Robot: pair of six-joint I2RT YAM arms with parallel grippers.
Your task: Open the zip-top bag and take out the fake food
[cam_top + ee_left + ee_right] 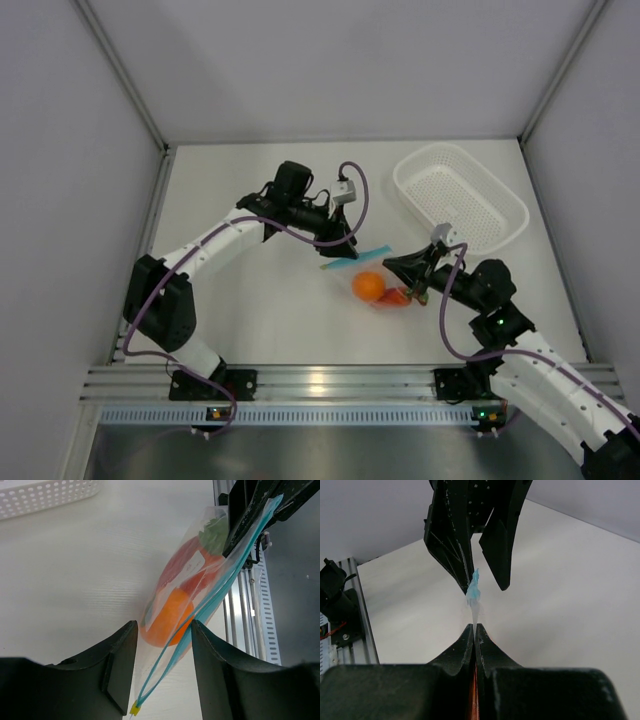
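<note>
The zip-top bag (378,285) hangs above mid-table, its light blue zip strip (355,257) toward the left arm. Through the plastic I see the fake food: a round orange (167,617), a red piece (177,567) and something green (215,532). My left gripper (162,655) is open and straddles the end of the zip strip (165,665), whose two tracks are slightly parted above a yellow end tab (135,710). My right gripper (475,627) is shut on a thin edge of the bag (474,605) at the opposite end. It also shows in the overhead view (415,283).
A white perforated basket (460,195) stands at the back right, and its corner shows in the left wrist view (45,495). The aluminium rail (330,385) runs along the table's near edge. Walls close in the left, right and back sides.
</note>
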